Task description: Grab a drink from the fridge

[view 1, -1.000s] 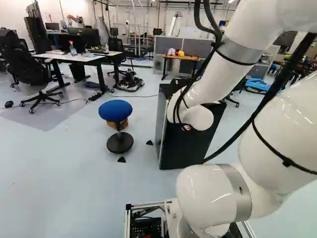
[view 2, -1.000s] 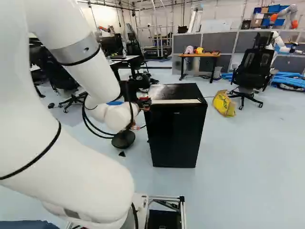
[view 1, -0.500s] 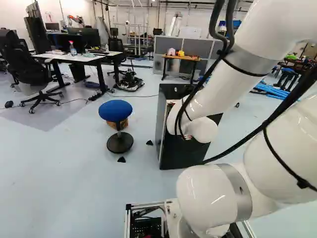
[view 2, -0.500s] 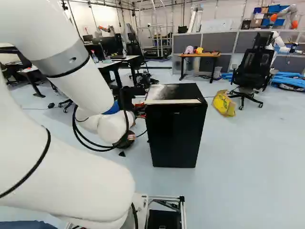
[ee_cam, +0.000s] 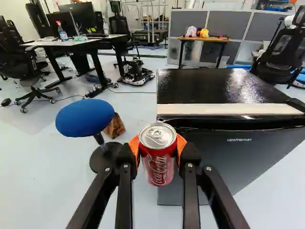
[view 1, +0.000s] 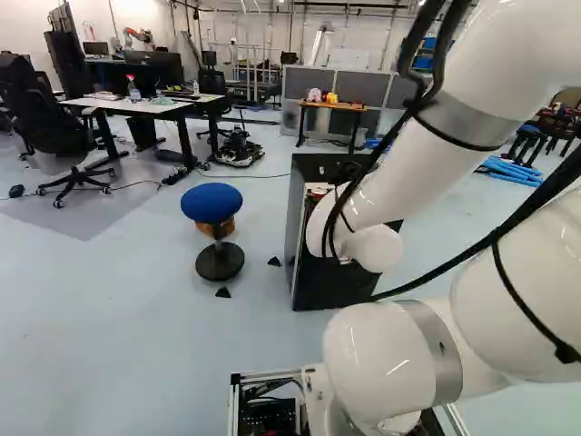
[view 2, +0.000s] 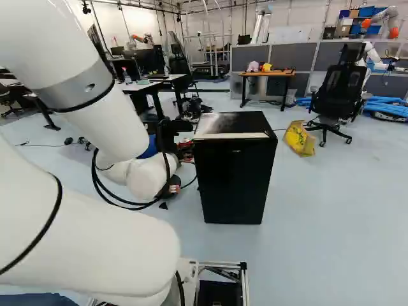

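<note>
The white jointed arm [view 2: 102, 124] has eased back slightly, and the red-and-silver metal can [ee_cam: 160, 167] comes too, pinched from both sides in the claw [ee_cam: 158, 148], left of the boxy black fridge [view 2: 234, 182]. The grab looks essentially done.

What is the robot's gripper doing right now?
The gripper is closed on a red can, with an orange pad pressing on each side.
</note>
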